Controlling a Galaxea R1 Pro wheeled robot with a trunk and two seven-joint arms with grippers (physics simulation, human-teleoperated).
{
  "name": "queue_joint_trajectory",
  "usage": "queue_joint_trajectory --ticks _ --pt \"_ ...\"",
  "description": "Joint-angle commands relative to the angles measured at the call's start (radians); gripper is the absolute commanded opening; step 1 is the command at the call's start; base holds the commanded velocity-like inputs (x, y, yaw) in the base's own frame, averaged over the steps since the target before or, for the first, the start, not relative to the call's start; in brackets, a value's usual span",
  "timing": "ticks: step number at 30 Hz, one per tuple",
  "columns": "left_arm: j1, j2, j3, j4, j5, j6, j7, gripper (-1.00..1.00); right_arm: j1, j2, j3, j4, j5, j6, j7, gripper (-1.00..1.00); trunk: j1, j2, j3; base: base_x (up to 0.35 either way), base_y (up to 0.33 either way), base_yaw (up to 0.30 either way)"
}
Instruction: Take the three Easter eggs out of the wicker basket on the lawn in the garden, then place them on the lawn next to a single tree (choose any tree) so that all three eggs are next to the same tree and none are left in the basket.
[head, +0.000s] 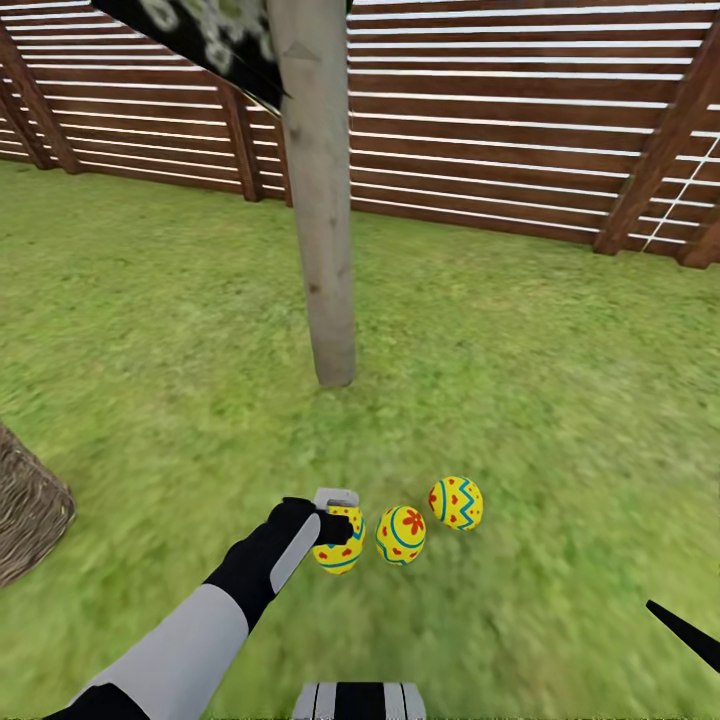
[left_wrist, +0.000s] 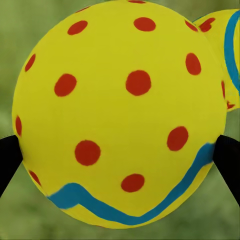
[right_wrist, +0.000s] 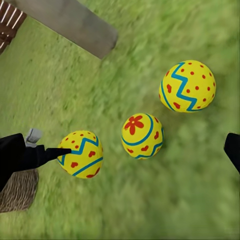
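Item: three Easter eggs (head: 400, 525), lawn (head: 560, 380), below the tree (head: 320, 200) trunk at frame centre.

Left gripper (head: 335, 525) pinches the leftmost egg (left_wrist: 120, 115) between its fingers, apparently seating it beside the other two so all share one tree. Wicker basket (head: 25, 500) sits at left edge. Right gripper (right_wrist: 150, 155): fingers spread wide, nothing held, hanging above the eggs.

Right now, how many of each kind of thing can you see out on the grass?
Easter eggs: 3 (one in the left gripper, at; one at; one at)
Tree trunk: 1
Wicker basket: 1
Total: 5 things on the lawn, in front of the fence.
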Motion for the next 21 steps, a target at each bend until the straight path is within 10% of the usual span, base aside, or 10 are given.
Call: queue_joint_trajectory --ticks 1,21 --pt "0.0 0.001 -0.003 -0.001 0.011 0.002 0.009 -1.0 0.001 0.0 0.0 0.0 -0.005 0.007 0.0 1.0 0.0 -0.001 -0.005 0.0 0.0 0.0" --pt "0.0 0.002 -0.005 -0.001 0.011 0.002 0.009 -1.0 0.001 0.0 0.0 0.0 -0.005 0.007 0.0 1.0 0.005 -0.003 -0.043 0.039 0.0 0.0"
